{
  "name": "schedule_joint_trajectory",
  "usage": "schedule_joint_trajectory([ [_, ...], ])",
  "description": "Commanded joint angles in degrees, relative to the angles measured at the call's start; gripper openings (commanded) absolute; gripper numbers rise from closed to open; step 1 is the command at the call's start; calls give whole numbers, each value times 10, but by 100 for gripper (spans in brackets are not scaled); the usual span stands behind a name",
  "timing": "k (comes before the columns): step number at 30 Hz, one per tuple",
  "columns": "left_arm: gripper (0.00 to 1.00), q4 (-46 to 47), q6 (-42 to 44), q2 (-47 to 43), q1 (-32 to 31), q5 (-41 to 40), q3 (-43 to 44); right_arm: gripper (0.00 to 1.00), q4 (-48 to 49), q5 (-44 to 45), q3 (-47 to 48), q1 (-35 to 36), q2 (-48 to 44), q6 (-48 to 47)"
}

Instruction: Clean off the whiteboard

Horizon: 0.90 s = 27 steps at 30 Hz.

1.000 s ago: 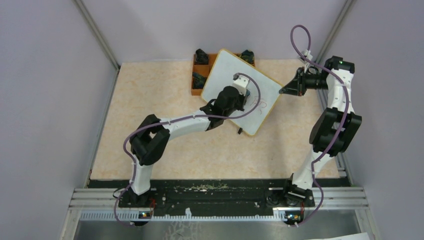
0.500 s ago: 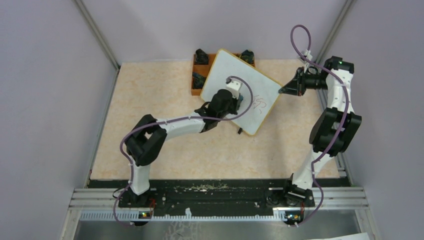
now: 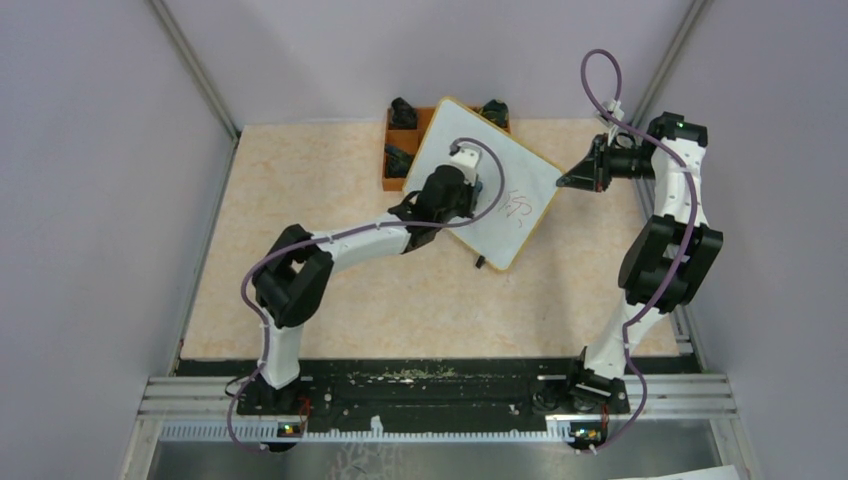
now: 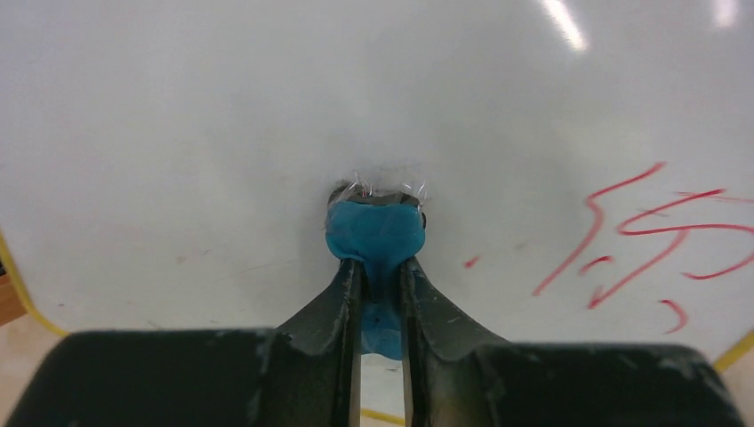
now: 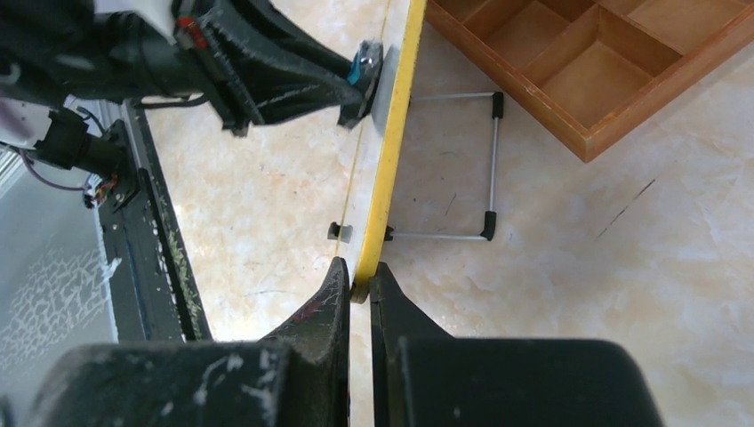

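The whiteboard [image 3: 520,170] stands tilted on the table, white with a yellow frame. Red handwriting [image 3: 517,206] shows on its lower right part; in the left wrist view the red strokes [image 4: 658,236] lie right of the eraser. My left gripper [image 4: 380,267] is shut on a small blue eraser [image 4: 374,231] and presses it against the board face [image 4: 267,116], left of the writing. My right gripper [image 5: 359,283] is shut on the board's yellow edge [image 5: 391,169] at its right corner [image 3: 560,183]. The left gripper [image 3: 475,190] sits over the board's middle.
An orange-brown compartment tray [image 3: 396,165] stands behind the board, with dark items in it; its cells also show in the right wrist view [image 5: 587,71]. The board's wire stand with black feet [image 5: 487,224] rests on the table behind it.
My left gripper with the eraser has moved slightly left across the board, away from the red writing. The right arm has not moved.
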Motion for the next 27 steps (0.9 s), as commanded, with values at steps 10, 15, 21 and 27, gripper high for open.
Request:
schedule_joint_trajectory([
  [10, 0, -4, -12, 91, -128, 25, 121, 0, -37, 46, -16, 27, -6, -46],
  [15, 0, -9, 7, 68, -111, -15, 91, 0, -36, 49, -20, 26, -8, -48],
  [21, 0, -3, 7, 11, -45, -34, 26, 0, -37, 44, -20, 26, -7, -48],
  [27, 0, 2, -12, -24, 8, -6, -5, 0, -38, 44, -20, 26, -7, -50],
])
